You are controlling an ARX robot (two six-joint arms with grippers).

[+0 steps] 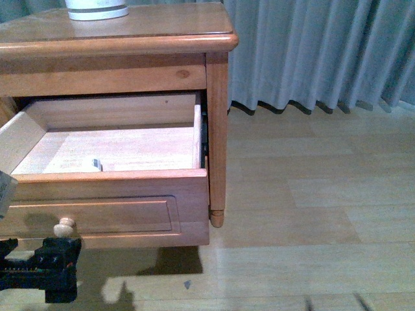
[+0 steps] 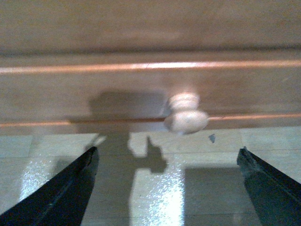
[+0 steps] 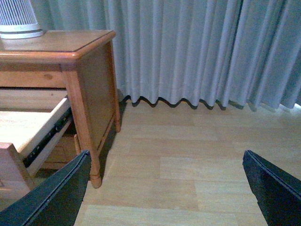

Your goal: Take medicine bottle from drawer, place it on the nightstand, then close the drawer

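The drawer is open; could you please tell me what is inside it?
Bare pale wood and what looks like the medicine bottle against the front panel, which hides its lower part and the near floor.

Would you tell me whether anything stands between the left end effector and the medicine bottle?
Yes, the drawer's front panel: the left end effector is low outside it, by the knob, while the medicine bottle lies inside, just behind that panel.

Left tool [image 2: 167, 150] spread wide, pale round knob [image 2: 186, 118] ahead of it, untouched, orange-brown drawer [image 2: 117, 89] front, glossy floor [image 2: 211, 188] below
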